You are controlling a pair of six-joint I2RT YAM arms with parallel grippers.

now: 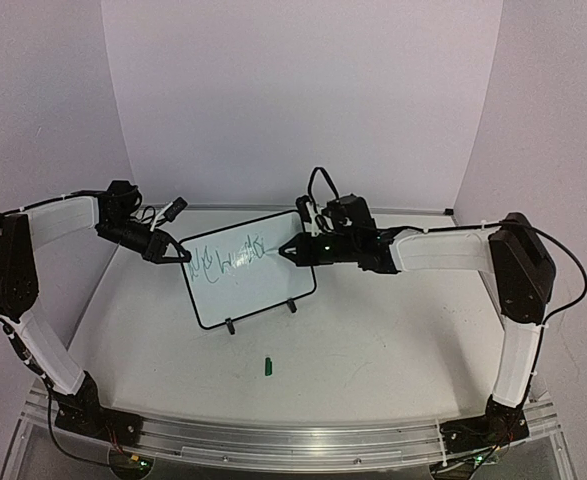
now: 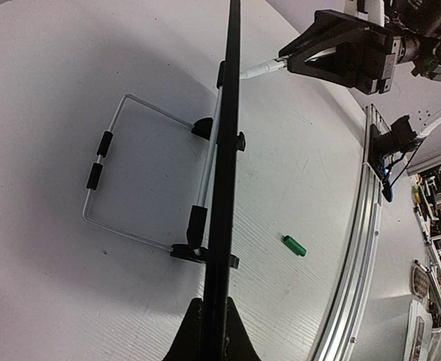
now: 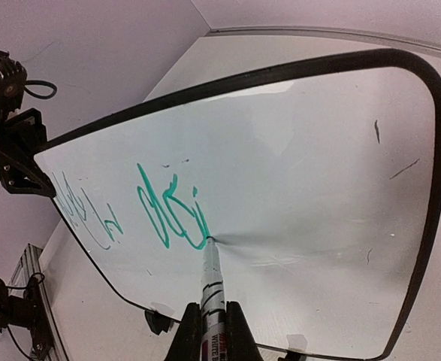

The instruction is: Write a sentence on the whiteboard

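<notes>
Surface: white and lightly scuffed, as I see it from overhead.
Whiteboard: stands mid-surface on two black feet, with a wire stand resting behind it.
Green cap: lies loose in front of the board, apart from it.
Rail: runs along my near edge.

Pale lilac walls, white table
</notes>
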